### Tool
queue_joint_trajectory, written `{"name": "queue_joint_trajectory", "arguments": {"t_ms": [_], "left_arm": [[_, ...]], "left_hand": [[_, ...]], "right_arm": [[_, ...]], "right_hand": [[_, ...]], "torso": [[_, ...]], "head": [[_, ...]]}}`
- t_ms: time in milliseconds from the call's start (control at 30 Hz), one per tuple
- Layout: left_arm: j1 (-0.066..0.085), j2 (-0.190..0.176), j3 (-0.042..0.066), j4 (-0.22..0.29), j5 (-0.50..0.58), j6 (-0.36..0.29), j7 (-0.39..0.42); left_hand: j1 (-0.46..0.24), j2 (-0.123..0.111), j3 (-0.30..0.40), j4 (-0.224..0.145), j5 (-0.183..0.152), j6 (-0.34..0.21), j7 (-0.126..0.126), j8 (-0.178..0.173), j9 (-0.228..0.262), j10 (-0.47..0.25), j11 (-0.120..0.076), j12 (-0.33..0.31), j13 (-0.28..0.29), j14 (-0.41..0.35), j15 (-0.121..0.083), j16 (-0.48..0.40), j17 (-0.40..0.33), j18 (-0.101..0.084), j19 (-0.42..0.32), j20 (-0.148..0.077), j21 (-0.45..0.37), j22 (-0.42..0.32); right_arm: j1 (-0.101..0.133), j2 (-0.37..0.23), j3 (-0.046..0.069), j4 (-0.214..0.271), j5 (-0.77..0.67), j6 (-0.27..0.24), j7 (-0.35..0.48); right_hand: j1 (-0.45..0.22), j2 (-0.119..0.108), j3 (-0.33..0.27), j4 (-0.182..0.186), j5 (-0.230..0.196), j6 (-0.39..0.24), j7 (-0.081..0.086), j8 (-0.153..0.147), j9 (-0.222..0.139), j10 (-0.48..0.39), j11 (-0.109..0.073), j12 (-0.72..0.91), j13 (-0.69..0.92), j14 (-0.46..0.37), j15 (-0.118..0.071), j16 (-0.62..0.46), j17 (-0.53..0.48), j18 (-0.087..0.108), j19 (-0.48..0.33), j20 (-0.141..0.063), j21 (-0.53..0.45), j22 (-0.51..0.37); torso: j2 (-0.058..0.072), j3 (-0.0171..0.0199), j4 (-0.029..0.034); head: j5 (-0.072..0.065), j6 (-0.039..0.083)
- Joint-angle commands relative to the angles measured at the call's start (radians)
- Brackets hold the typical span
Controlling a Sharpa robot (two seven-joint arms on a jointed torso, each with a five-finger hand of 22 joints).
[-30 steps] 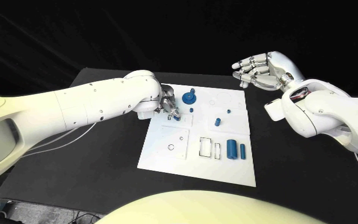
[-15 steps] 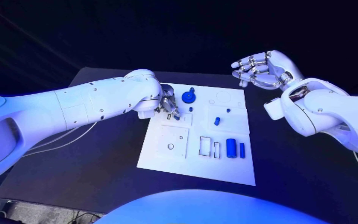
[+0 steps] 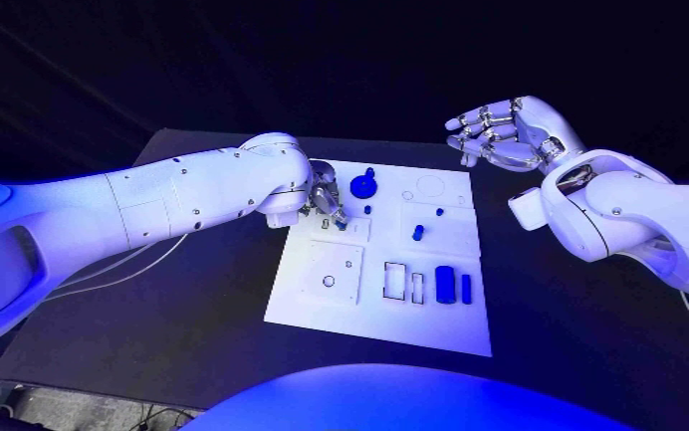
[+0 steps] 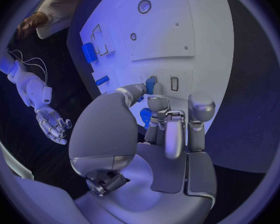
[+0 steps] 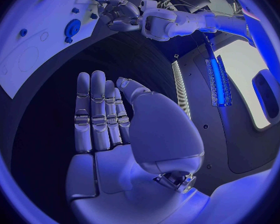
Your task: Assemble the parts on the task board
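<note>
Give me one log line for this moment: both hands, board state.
left hand: fingers down on task board far-left area, grasp unclear | right hand: open, raised off board | blue cylinder: lying near edge

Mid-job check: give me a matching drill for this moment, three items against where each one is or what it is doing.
Items:
1. left hand
2. right hand
3. round blue part

States:
A. raised off the table beyond the task board's far right corner, holding nothing
B. on the board's far end, beside the left hand
C. down at the board's far left corner, pinching a small blue part

Pairs: 1-C, 2-A, 3-B
</note>
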Motion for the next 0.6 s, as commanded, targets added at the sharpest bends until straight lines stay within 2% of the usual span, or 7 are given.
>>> {"name": "queue_joint_trajectory", "arguments": {"t_ms": [33,600], "left_arm": [[0.000,0.003,0.000,0.002,0.003,-0.003,-0.003],[0.000,0.008,0.000,0.001,0.010,0.053,-0.008]], "left_hand": [[-0.002,0.010,0.170,-0.174,0.003,0.018,-0.012,0.004,0.002,0.008,-0.003,0.001,-0.001,0.085,-0.009,0.006,0.185,-0.008,0.005,0.000,0.006,0.002],[-0.002,0.010,0.170,-0.175,0.003,0.019,-0.013,0.003,0.002,0.008,-0.003,0.000,-0.001,0.086,-0.009,0.007,0.187,-0.008,0.005,0.000,0.007,0.003]], "right_arm": [[-0.001,0.000,0.000,0.001,-0.002,0.011,0.006],[-0.001,0.001,0.000,0.001,-0.001,0.013,0.006]], "right_hand": [[-0.004,0.009,-0.004,-0.003,0.004,0.000,0.009,0.005,-0.001,0.008,0.002,-0.007,-0.001,0.005,0.002,-0.007,0.001,0.003,0.000,0.001,-0.006,0.001],[-0.004,0.009,-0.004,-0.003,0.005,-0.001,0.009,0.005,-0.001,0.008,0.002,-0.007,-0.003,0.005,0.002,-0.009,0.002,0.003,-0.001,0.002,-0.006,0.001]], "torso": [[0.000,0.0002,0.0002],[0.000,-0.0002,-0.0002]], "head": [[0.000,0.000],[0.000,-0.003]]}}
